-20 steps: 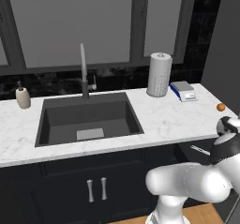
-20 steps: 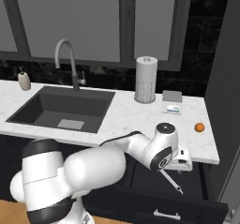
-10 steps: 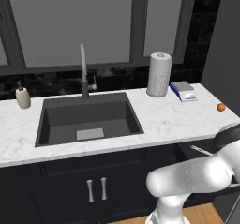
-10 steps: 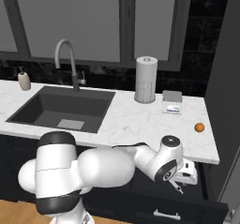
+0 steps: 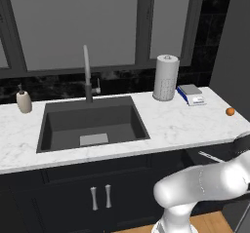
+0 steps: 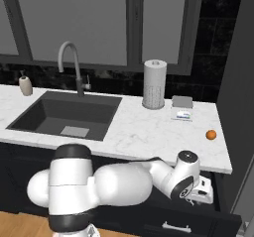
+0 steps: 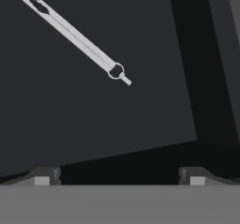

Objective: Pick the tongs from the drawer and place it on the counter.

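Note:
The tongs (image 7: 70, 33) lie flat on the dark floor of the open drawer (image 7: 122, 124), slanting from the upper left of the hand view to a ring end near its middle. My gripper (image 7: 119, 177) hovers above the drawer, open, fingertips (image 7: 44, 176) wide apart with nothing between them; the tongs sit ahead of it and off to the left. From the right base view the hand (image 6: 202, 191) hangs under the counter (image 6: 149, 132) edge, over the drawer front (image 6: 198, 223). A thin silver stretch of the tongs (image 5: 211, 156) peeks out below the counter (image 5: 185, 125).
On the counter stand a paper towel roll (image 6: 154, 84), a small box (image 6: 182, 113), an orange ball (image 6: 211, 134) and a soap bottle (image 6: 25, 85). The sink (image 6: 69, 114) and faucet (image 6: 69, 65) lie to the left. Cabinet doors (image 5: 100, 198) are below the sink.
The hand has sunk from the counter edge down and slightly right into the open drawer. The jaws stayed open and the tongs have not moved.

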Robot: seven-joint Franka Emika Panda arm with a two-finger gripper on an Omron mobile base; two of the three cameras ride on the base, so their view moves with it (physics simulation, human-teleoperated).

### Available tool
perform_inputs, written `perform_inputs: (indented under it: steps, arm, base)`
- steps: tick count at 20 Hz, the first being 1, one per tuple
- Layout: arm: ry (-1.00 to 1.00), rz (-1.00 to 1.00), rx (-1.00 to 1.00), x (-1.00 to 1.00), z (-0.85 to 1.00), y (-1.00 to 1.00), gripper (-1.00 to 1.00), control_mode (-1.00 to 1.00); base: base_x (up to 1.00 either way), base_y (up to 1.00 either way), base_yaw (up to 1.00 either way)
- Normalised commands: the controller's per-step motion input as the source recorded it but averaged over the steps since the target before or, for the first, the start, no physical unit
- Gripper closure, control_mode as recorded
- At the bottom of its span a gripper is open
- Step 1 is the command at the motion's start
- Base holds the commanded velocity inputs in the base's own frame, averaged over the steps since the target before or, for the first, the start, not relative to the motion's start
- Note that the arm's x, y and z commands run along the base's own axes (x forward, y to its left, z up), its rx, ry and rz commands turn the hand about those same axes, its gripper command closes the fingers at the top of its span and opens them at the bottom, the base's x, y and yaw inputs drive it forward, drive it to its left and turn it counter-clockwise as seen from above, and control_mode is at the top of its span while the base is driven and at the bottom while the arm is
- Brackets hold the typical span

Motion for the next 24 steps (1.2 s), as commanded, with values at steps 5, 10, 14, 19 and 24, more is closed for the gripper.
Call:
perform_inputs:
  steps: [5,10,14,19,24]
  arm:
    - [0.01,0.0,0.0,-0.25,-0.23,-0.05,-1.0,-1.0]
    - [0.02,0.0,0.0,-0.12,-0.16,0.0,-1.0,-1.0]
    - [0.05,0.0,0.0,-0.28,-0.14,-0.05,-1.0,-1.0]
    - [0.07,0.0,0.0,-0.4,-0.23,-0.07,-1.0,-1.0]
    - [0.08,0.0,0.0,-0.5,-0.32,-0.13,-1.0,-1.0]
  base:
    - [0.0,0.0,0.0]
    - [0.0,0.0,0.0]
    - [0.0,0.0,0.0]
    - [0.0,0.0,0.0]
    - [0.0,0.0,0.0]
